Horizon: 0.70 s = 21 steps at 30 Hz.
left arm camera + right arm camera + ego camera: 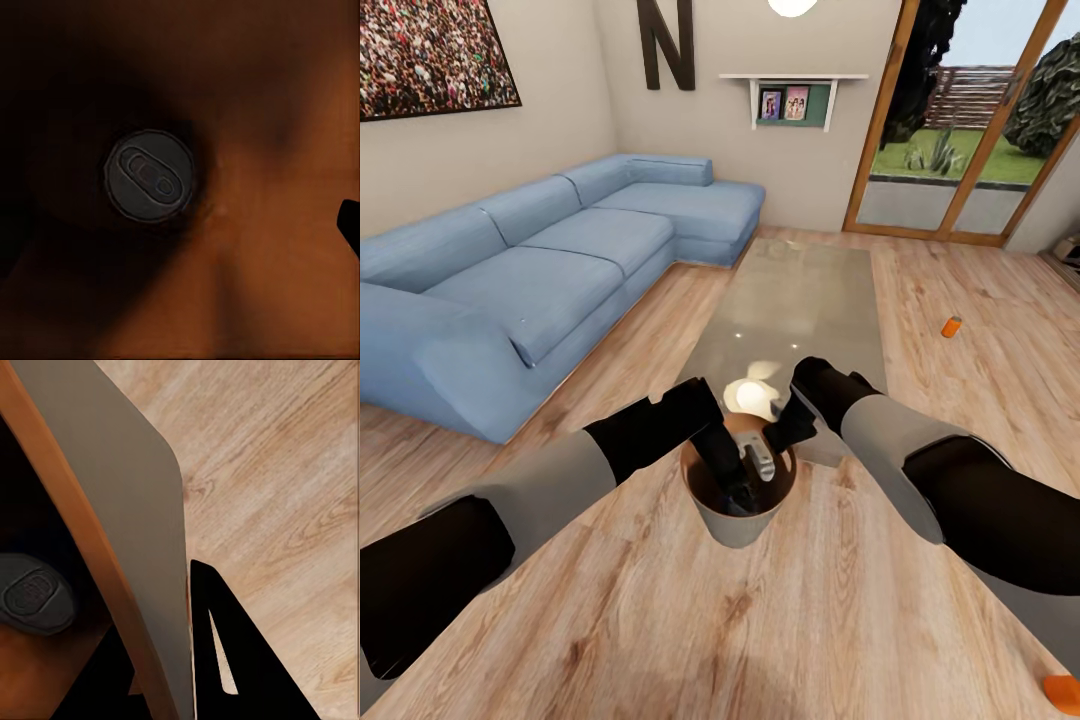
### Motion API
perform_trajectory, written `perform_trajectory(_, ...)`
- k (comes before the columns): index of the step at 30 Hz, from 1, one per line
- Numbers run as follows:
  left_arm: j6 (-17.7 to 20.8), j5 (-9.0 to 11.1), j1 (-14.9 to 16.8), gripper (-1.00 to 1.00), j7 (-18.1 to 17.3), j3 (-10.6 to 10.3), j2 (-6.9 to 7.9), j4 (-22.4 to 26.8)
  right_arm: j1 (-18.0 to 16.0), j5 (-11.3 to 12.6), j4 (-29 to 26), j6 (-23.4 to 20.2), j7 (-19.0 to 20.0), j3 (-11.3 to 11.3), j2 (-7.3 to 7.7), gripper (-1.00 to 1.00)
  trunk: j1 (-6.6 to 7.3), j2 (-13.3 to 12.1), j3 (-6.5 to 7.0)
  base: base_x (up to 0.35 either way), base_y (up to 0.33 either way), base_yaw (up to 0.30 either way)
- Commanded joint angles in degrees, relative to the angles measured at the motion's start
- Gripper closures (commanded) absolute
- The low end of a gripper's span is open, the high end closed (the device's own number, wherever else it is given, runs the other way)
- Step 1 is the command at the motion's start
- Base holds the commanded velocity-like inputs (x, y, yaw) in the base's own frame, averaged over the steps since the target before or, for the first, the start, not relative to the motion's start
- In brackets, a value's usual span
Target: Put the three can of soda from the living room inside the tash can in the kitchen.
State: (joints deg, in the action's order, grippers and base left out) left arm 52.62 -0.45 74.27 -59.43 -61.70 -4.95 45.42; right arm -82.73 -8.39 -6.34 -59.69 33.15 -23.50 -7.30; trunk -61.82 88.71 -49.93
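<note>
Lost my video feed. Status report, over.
Left end effector inside the tash can; right arm at its rim. One soda can inside. Two cans still on floor.

Blue corner sofa (550, 270), glass doors (970, 120), wooden floor (640, 620)

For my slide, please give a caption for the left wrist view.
Soda can seen top-down, standing on the trash can's coppery floor.

The living room is evenly and brightly lit, with daylight admitted through the glass doors (960, 120). A glare patch is thrown on the low table (800, 300). Straight lines stay straight near the edges. The bin's interior (262, 247) is dim, perhaps slightly blurred.
</note>
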Motion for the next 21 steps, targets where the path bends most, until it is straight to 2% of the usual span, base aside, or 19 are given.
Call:
perform_trajectory(1,-0.18,0.01,0.0,-1.0,0.01,0.0,0.01,-0.03,0.0,1.27,0.01,-0.31,0.34,0.82,0.0,1.0,0.0,0.0,0.01,0.0,0.0,0.0)
perform_trajectory(10,-0.54,0.13,0.0,-1.0,-0.17,0.0,0.57,0.51,0.0,1.27,0.02,-0.31,0.34,0.84,0.07,1.0,0.0,0.0,0.01,0.0,0.0,0.0)
perform_trajectory(12,-0.56,0.15,0.0,-1.0,-0.31,0.02,0.63,1.86,-0.02,1.27,0.02,-0.31,0.34,0.87,0.08,1.0,0.0,0.0,0.01,0.0,0.0,0.0)
perform_trajectory(14,-0.48,0.18,-0.09,-1.0,-0.51,0.25,1.25,5.68,0.0,1.27,0.02,-0.31,0.34,0.89,0.12,1.0,0.0,0.0,0.01,0.0,0.0,0.0)
perform_trajectory(16,-0.24,0.56,-0.37,-1.0,-0.76,0.63,5.77,12.74,-0.01,1.27,0.02,-0.31,0.34,0.96,0.27,1.0,0.0,0.0,0.01,0.0,0.0,0.0)
perform_trajectory(17,-0.21,0.65,-0.42,-1.0,-0.98,0.82,7.17,14.69,-0.02,1.27,0.02,-0.31,0.34,0.99,0.32,1.0,0.0,0.0,0.01,0.0,0.0,0.0)
perform_trajectory(18,-0.17,0.79,-0.49,-1.0,-1.86,1.57,10.27,18.63,-0.04,1.27,0.01,-0.31,0.34,1.02,0.45,1.0,0.0,0.0,0.01,0.0,0.0,0.0)
perform_trajectory(19,-0.21,1.0,-0.57,-1.0,-3.27,3.16,13.81,22.34,-0.05,1.27,0.01,-0.31,0.34,1.05,0.56,1.0,0.0,0.0,0.01,0.0,0.0,0.0)
perform_trajectory(21,-0.28,1.37,-0.82,-1.0,-4.96,5.85,17.54,25.81,-0.06,1.27,0.01,-0.31,0.34,1.06,0.69,1.0,0.0,0.0,0.01,0.0,0.0,0.0)
